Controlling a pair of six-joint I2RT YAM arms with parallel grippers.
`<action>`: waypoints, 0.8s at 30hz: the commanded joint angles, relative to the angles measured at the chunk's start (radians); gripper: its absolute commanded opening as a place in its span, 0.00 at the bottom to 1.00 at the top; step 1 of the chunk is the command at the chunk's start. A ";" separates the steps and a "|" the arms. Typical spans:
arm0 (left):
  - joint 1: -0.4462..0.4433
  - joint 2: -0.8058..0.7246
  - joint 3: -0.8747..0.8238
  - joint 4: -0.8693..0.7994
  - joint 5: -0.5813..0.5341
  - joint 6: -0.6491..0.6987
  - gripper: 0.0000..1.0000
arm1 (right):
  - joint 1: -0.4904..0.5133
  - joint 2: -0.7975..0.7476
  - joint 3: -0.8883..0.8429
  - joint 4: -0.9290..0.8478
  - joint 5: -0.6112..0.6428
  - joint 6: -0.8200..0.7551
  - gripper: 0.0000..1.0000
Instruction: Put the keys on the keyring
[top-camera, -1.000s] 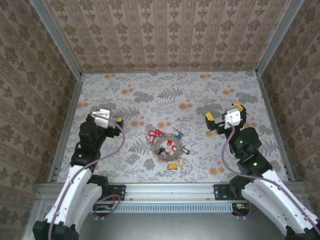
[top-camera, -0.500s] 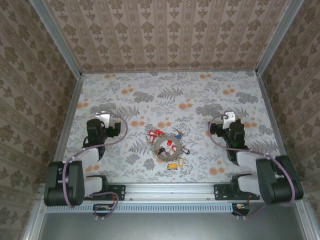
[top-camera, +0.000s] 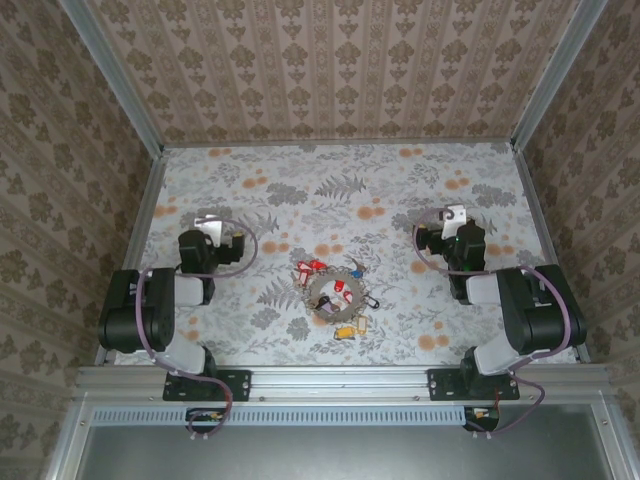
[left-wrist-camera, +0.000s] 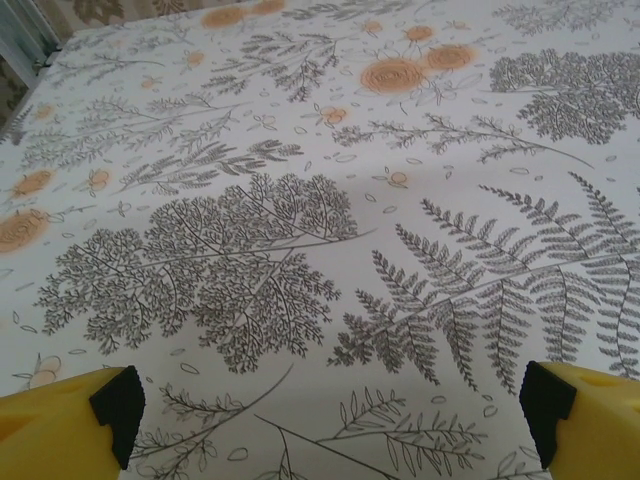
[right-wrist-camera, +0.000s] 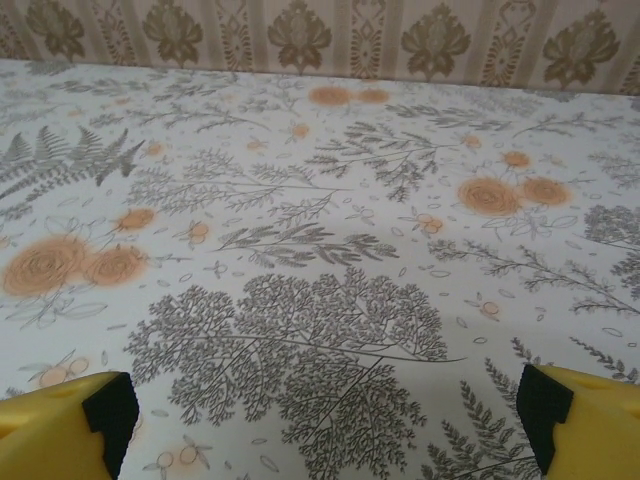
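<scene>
While left claw (left-wrist-camera: 330, 405) and right claw (right-wrist-camera: 325, 400) gape empty — keyring (top-camera: 335, 292), keys (top-camera: 347, 330) around it, midway between

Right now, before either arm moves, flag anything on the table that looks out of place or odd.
Nothing is spilled or damaged. The keyring lies flat on the table with keys fanned around it. One yellow-headed key lies at its near side; whether it is on the ring is too small to tell.
</scene>
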 joint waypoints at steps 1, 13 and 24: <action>0.006 -0.005 0.031 0.042 -0.018 -0.026 1.00 | -0.007 0.001 0.034 -0.055 0.107 0.069 1.00; 0.008 -0.007 0.045 0.010 -0.060 -0.048 1.00 | 0.005 -0.003 0.031 -0.049 0.114 0.057 1.00; 0.009 -0.007 0.048 0.006 -0.057 -0.049 1.00 | 0.000 0.004 0.042 -0.065 0.105 0.060 1.00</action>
